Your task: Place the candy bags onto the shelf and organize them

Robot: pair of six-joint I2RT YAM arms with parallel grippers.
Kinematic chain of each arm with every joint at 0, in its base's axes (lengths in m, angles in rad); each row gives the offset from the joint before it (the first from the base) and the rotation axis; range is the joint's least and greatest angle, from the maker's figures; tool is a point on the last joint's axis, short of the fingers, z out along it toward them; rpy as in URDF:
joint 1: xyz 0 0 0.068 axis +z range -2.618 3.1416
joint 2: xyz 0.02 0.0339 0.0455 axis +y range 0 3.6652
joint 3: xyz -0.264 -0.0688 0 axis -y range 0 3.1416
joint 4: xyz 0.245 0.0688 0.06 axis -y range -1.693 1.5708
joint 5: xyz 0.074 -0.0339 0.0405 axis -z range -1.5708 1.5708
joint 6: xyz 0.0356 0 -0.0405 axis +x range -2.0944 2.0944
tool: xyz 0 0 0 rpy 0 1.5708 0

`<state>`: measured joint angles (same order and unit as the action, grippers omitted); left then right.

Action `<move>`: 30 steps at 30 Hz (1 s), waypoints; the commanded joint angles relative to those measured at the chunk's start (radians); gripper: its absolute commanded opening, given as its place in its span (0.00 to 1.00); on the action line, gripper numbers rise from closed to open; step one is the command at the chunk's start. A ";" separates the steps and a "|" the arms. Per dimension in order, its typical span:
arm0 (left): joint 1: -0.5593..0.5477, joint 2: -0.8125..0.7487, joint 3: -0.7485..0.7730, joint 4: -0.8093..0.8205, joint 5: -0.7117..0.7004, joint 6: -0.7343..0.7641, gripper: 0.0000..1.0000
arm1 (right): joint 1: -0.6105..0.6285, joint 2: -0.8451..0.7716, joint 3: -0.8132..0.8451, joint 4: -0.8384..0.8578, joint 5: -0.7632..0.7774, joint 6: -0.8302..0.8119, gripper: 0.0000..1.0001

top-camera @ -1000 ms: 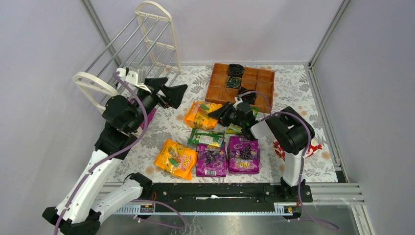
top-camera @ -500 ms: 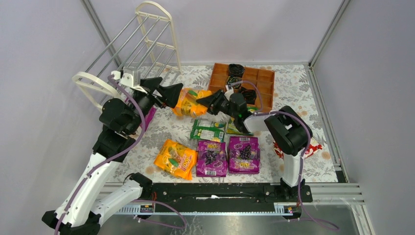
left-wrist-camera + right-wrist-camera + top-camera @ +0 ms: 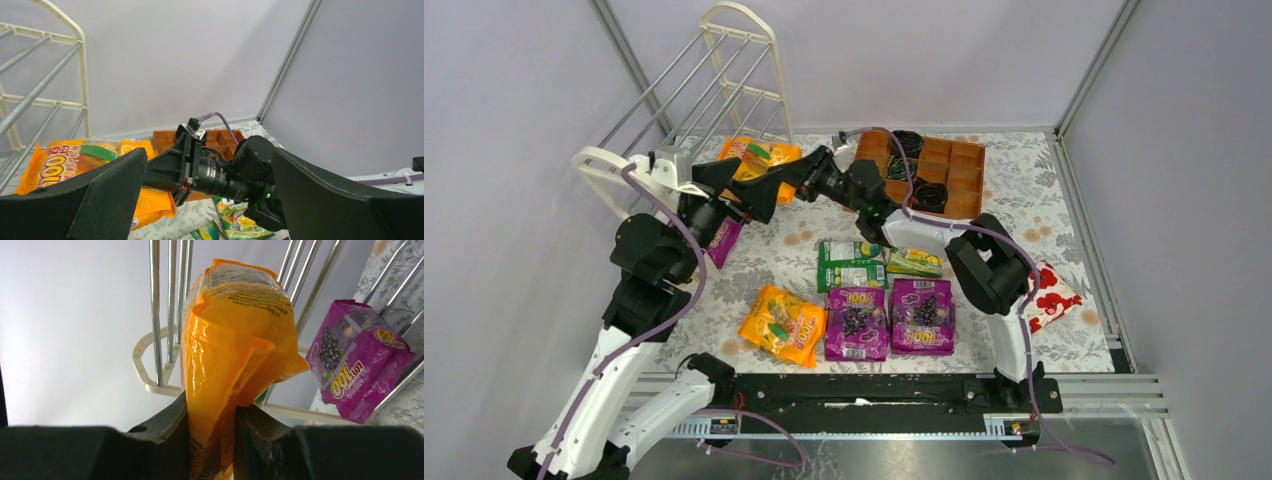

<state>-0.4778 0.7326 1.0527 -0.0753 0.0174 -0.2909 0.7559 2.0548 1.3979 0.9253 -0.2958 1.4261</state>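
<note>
1. Right jaws are clamped on the orange bag (image 3: 225, 355), held up against the shelf (image 3: 724, 70) rods.
2. Left jaws gape apart alongside.
3. Ease it flat onto a tier beside the purple bag (image 3: 357, 375) before letting go.

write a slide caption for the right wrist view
Right tool pinches an orange candy bag at the shelf rods, purple grape bag beside it.

floral table (image 3: 1024, 180), candy bags (image 3: 922, 316), wooden tray (image 3: 969, 150), red-white package (image 3: 1052, 298), shelf (image 3: 609, 152)
</note>
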 commanded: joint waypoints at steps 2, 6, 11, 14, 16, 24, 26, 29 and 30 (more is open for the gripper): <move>0.017 -0.036 -0.001 0.047 -0.052 0.028 0.99 | 0.038 0.060 0.208 0.013 0.063 0.012 0.31; 0.021 -0.057 -0.007 0.048 -0.074 0.037 0.99 | 0.065 0.122 0.337 -0.043 0.088 0.004 0.31; 0.024 -0.098 0.033 -0.010 -0.184 0.105 0.99 | 0.083 0.222 0.502 -0.119 0.086 0.003 0.31; 0.044 -0.153 0.056 -0.032 -0.312 0.115 0.99 | 0.098 0.275 0.593 -0.165 0.087 -0.004 0.31; 0.054 -0.188 0.041 -0.022 -0.337 0.116 0.99 | 0.109 0.318 0.678 -0.213 0.087 -0.017 0.31; 0.045 -0.256 0.027 -0.033 -0.418 0.092 0.99 | 0.156 0.498 0.973 -0.333 0.145 -0.022 0.32; 0.039 -0.269 0.046 -0.046 -0.420 0.082 0.99 | 0.165 0.525 1.018 -0.353 0.157 -0.026 0.32; 0.034 -0.275 0.064 -0.064 -0.425 0.082 0.99 | 0.179 0.548 1.067 -0.352 0.169 -0.036 0.32; 0.031 -0.276 0.065 -0.064 -0.434 0.084 0.99 | 0.181 0.550 1.071 -0.346 0.171 -0.037 0.33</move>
<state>-0.4377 0.4721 1.0718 -0.1387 -0.3714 -0.2031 0.9150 2.6179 2.3608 0.4740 -0.1673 1.3914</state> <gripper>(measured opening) 0.988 0.325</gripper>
